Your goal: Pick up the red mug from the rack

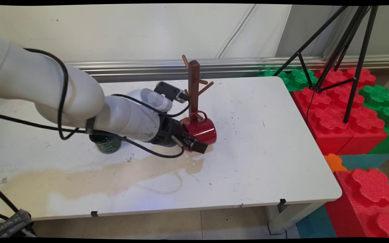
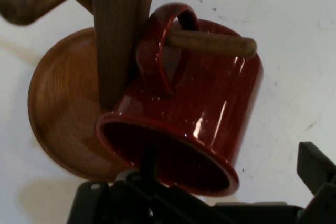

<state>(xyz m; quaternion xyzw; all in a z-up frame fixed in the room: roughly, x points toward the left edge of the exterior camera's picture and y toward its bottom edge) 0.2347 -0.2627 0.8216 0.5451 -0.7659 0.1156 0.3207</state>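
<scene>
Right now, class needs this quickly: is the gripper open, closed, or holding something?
Gripper: open, its fingers on either side of the red mug's rim; the mug's handle hangs on a peg of the wooden mug tree.

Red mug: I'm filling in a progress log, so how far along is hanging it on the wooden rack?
Done: the red mug hangs with its handle over a rack peg. In hand: the gripper is open, one finger inside the mug. Left: closing on the red mug; a green mug stands on the table.
</scene>
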